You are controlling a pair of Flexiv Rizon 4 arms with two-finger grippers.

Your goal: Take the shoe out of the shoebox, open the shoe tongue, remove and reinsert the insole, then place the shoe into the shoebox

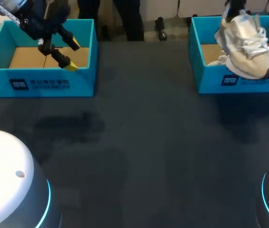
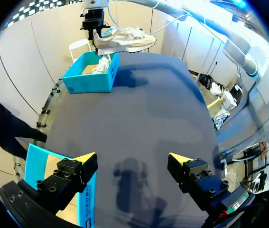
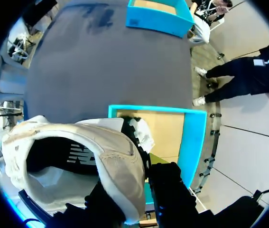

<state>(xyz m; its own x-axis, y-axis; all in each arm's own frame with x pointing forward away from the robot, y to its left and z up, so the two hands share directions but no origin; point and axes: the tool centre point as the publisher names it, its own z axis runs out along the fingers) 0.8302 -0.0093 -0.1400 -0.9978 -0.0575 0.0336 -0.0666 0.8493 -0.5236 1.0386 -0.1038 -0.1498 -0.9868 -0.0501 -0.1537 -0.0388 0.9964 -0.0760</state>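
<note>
A beige shoe (image 1: 248, 45) hangs gripped in the right end effector (image 3: 143, 164) above the two o'clock shoebox (image 1: 210, 78); the left end effector (image 1: 72, 56), wide open, hovers over the ten o'clock box (image 1: 44, 83).

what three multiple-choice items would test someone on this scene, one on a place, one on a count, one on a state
1. Where is the beige shoe?
a) on a shelf
b) held up over the right shoebox
c) in a person's hand

2. How many blue shoeboxes are there?
a) four
b) three
c) two

3. The left pincer is:
a) open and empty
b) shut on a shoe
c) shut on an insole

Answers:
1 b, the right pincer grips the shoe's rim above that box.
2 c, there is only the left shoebox and the right one.
3 a, its yellow tips stand apart with nothing between them.
</note>
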